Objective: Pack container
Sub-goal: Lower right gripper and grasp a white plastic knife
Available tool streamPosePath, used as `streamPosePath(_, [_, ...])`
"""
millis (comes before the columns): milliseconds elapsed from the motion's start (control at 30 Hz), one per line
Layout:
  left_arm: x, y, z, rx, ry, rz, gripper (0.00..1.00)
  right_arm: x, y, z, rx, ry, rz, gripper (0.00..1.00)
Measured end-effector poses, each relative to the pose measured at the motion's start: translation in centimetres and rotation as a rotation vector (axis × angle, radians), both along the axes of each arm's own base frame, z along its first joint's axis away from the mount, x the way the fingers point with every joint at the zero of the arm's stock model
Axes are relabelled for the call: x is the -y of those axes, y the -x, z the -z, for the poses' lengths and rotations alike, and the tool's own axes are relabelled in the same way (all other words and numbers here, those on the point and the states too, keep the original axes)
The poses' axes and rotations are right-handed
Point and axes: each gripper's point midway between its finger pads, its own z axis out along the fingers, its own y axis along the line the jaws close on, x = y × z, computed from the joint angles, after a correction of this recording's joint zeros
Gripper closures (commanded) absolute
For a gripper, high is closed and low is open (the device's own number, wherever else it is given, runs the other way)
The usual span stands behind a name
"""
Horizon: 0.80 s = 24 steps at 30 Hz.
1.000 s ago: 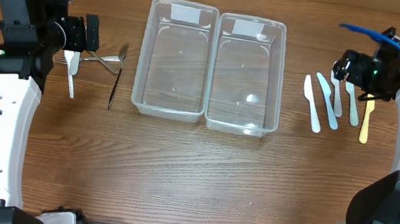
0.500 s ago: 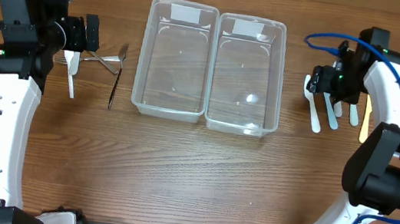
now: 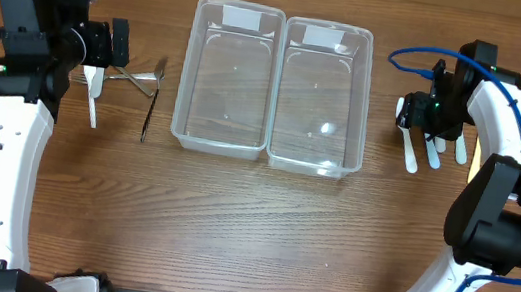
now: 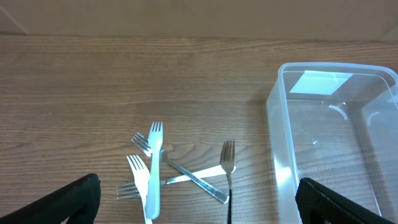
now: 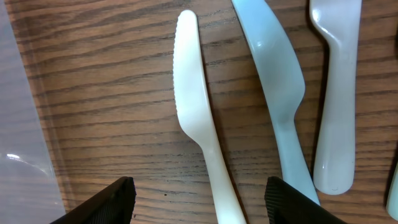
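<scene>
Two clear plastic containers stand side by side at the table's middle, the left one (image 3: 228, 76) and the right one (image 3: 322, 96); both are empty. Several forks (image 3: 138, 80) lie left of them, metal and white ones (image 4: 151, 171). Plastic knives lie right of the containers. My right gripper (image 3: 414, 111) is open low over the leftmost white knife (image 5: 198, 118), its fingers on either side of the handle. My left gripper (image 3: 113, 43) is open above the forks, empty.
A light blue plastic knife (image 5: 277, 87) and another white knife lie right of the white knife. The right container's wall (image 5: 22, 124) is close on the left of my right gripper. A yellowish utensil (image 3: 480, 145) lies at the far right, partly under my arm.
My right arm swung left and down from above the far utensils to the leftmost white knife. The left arm has not moved.
</scene>
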Motion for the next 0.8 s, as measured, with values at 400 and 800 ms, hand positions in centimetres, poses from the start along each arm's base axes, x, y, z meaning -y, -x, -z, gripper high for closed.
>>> streamPosePath(400, [0.0, 0.0, 0.0, 0.000, 0.000, 0.000, 0.00, 0.2, 0.6, 1.5, -0.043, 0.017, -0.052, 0.27])
streamPosePath(800, [0.0, 0.0, 0.0, 0.000, 0.000, 0.000, 0.00, 0.2, 1.6, 4.2, -0.119, 0.013, -0.095, 0.64])
